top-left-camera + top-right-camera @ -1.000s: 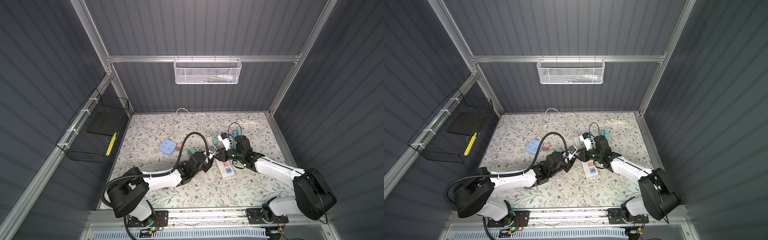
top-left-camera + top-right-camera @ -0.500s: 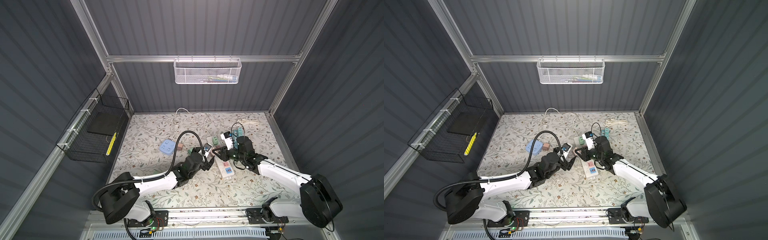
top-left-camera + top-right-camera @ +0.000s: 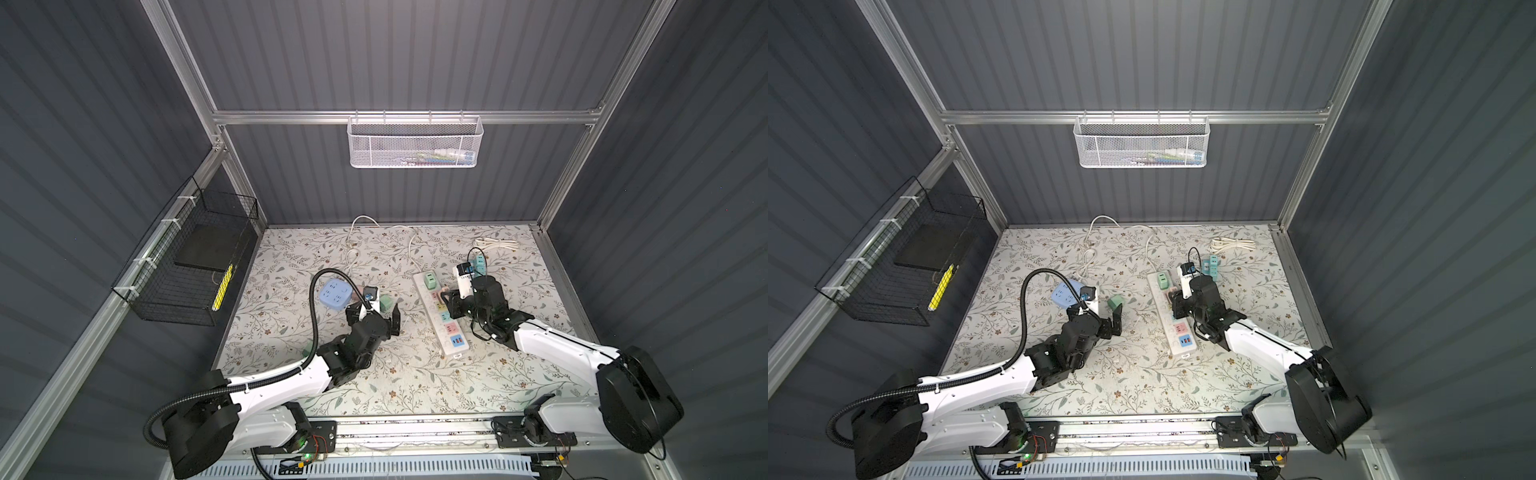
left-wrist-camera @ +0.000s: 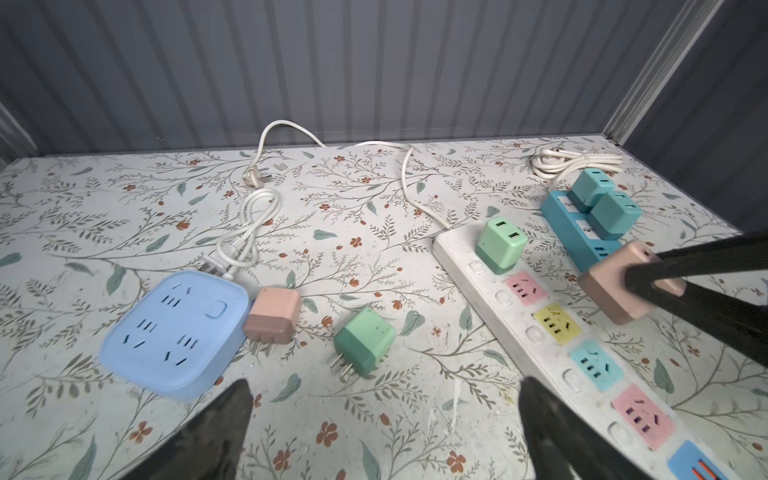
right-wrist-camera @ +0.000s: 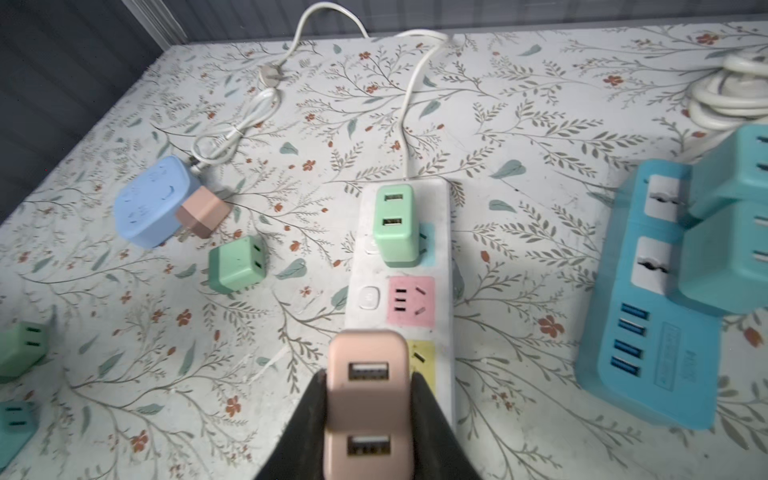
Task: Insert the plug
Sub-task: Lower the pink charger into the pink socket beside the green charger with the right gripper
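Observation:
My right gripper [image 5: 368,376] is shut on a pink plug [image 5: 365,386], USB ports facing the camera and prongs hidden. It hangs just above the white power strip [image 5: 442,249] by the yellow socket [image 5: 424,357]. The left wrist view shows the same pink plug [image 4: 615,282] between the black fingers [image 4: 665,270]. A green plug [image 5: 395,224] sits in the strip's far socket. My left gripper [image 4: 382,390] is open over bare table, left of the strip [image 3: 440,320]. A loose green plug [image 4: 365,340] lies just beyond it.
A blue square socket block [image 4: 174,332] has a second pink plug [image 4: 274,316] lying against it. A teal power strip [image 5: 648,353] with two teal plugs stands right of the white one. More green plugs [image 5: 20,349] lie at the left. White cables [image 4: 257,216] run along the back.
My left gripper has opened and drawn back to the left, away from the strip and the right gripper. The right gripper still holds the pink plug over the strip.

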`<action>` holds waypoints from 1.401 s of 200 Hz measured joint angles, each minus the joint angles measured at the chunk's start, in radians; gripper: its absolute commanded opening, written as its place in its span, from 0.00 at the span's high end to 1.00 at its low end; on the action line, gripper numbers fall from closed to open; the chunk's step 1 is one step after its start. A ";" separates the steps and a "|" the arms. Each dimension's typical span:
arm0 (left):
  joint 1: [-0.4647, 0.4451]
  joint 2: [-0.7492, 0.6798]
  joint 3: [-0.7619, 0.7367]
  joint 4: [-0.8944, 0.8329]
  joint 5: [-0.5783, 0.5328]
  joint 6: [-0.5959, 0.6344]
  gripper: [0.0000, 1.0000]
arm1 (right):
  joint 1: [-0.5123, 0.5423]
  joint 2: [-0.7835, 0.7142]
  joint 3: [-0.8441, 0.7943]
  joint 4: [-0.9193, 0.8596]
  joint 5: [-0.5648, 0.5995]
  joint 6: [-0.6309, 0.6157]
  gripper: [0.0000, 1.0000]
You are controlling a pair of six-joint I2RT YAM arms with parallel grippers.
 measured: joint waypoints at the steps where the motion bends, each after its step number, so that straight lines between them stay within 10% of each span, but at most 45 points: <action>1: 0.000 -0.001 -0.001 -0.001 0.000 -0.001 0.00 | 0.000 0.006 0.002 0.000 0.003 -0.002 0.81; 280: 0.002 -0.078 -0.056 -0.040 -0.027 -0.031 0.00 | 0.005 0.291 0.151 0.077 0.077 -0.056 0.82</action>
